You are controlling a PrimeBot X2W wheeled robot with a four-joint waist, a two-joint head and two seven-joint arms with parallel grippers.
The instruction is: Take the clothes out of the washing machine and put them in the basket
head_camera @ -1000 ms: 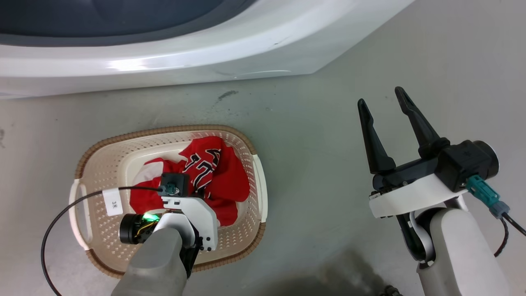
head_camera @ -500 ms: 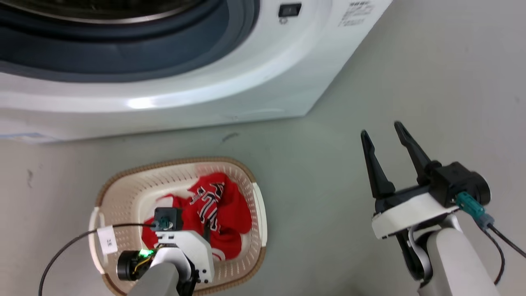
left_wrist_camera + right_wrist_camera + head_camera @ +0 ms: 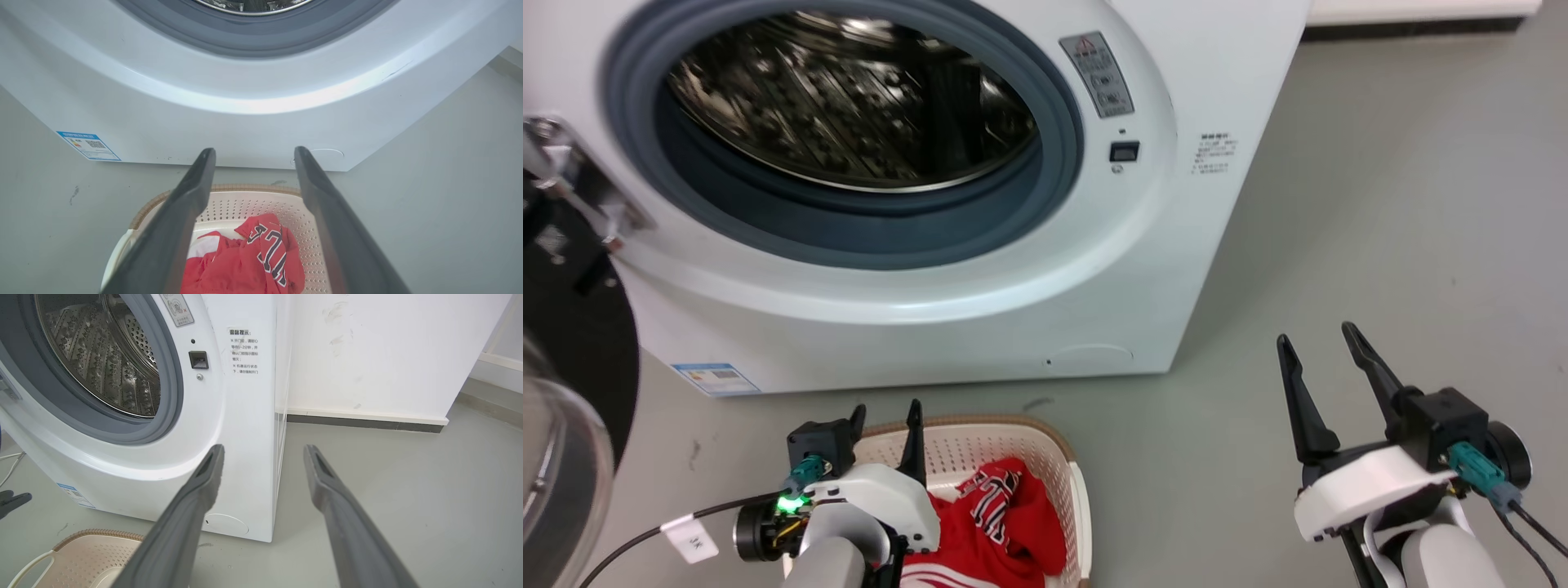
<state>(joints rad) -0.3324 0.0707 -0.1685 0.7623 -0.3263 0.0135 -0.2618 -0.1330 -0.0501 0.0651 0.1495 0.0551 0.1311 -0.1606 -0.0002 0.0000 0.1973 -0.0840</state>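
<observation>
The washing machine point(image 3: 915, 314), porthole point(image 3: 866, 241) open, looms ahead of and above my two claws. The basket point(image 3: 984, 445) sits on the floor point(image 3: 1339, 204) just beneath my left claw point(image 3: 886, 408), the red clothes point(image 3: 1013, 527) heaped inside. My right claw point(image 3: 1316, 333) hangs well off to the side. Both claws' fingers stand apart.

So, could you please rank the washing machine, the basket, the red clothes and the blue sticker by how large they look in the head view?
Largest to smallest:
1. washing machine
2. basket, partly cut off by the picture's edge
3. red clothes inside it
4. blue sticker
</observation>
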